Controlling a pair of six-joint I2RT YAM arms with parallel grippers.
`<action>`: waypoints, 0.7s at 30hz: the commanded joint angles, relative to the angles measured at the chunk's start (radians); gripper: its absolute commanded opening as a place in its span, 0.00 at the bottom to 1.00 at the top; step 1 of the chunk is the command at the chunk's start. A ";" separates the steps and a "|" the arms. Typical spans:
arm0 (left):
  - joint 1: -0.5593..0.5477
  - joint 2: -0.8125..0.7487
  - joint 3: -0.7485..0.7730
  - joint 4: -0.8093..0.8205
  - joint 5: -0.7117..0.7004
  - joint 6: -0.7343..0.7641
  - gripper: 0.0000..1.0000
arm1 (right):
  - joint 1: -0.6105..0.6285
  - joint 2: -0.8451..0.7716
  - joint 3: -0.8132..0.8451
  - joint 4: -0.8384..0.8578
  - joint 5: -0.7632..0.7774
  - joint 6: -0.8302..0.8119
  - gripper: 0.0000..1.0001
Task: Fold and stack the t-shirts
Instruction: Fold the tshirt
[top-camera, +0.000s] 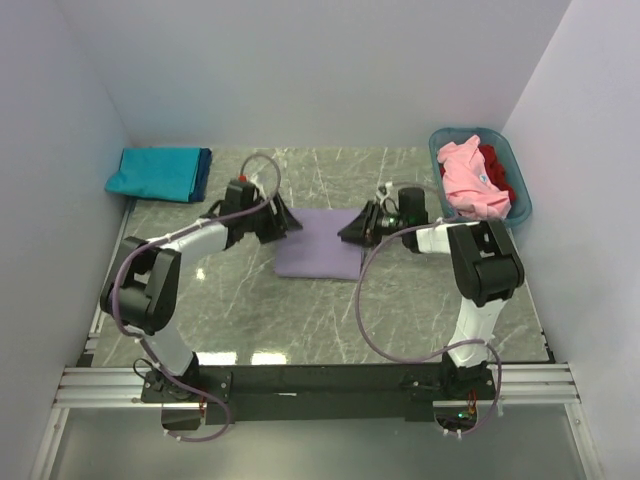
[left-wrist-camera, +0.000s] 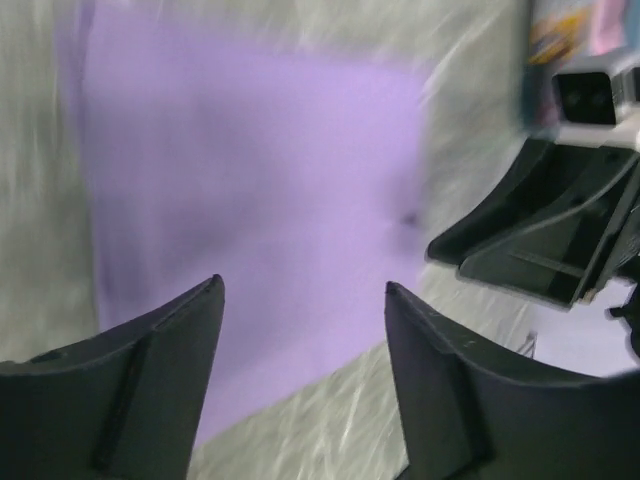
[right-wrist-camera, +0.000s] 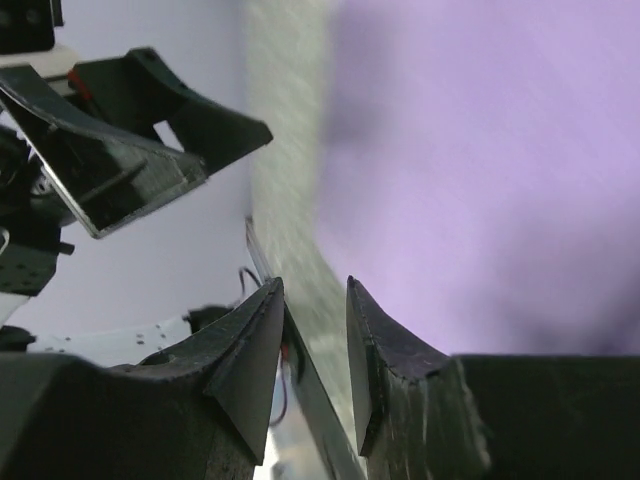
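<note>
Overhead, the folded lavender shirt (top-camera: 318, 252) lies flat at the centre of the table (top-camera: 300, 320). The left claw (top-camera: 288, 222) hangs over the shirt's 10 o'clock corner, and the right claw (top-camera: 350, 230) over its 2 o'clock corner. A folded teal shirt (top-camera: 155, 172) lies at the table's 10 o'clock. The basket (top-camera: 521, 200) at 2 o'clock holds a pink shirt (top-camera: 465, 182) and a red shirt (top-camera: 497, 165).

Left wrist view, blurred: jaws stand wide apart and empty above the lavender shirt. The right claw shows at 3 o'clock.

Right wrist view: jaws show a narrow gap with nothing between them. The lavender shirt fills 12 to 3 o'clock, with the left claw at 10 o'clock.
</note>
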 joint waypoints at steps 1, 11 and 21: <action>-0.008 0.031 -0.125 0.065 0.041 -0.086 0.67 | -0.015 0.059 -0.052 0.010 -0.036 -0.055 0.39; 0.012 0.043 -0.230 0.031 0.025 -0.117 0.53 | -0.101 0.113 -0.076 -0.121 -0.012 -0.148 0.38; -0.097 -0.175 -0.176 -0.154 -0.114 -0.096 0.63 | 0.001 -0.113 -0.104 -0.192 -0.133 -0.189 0.38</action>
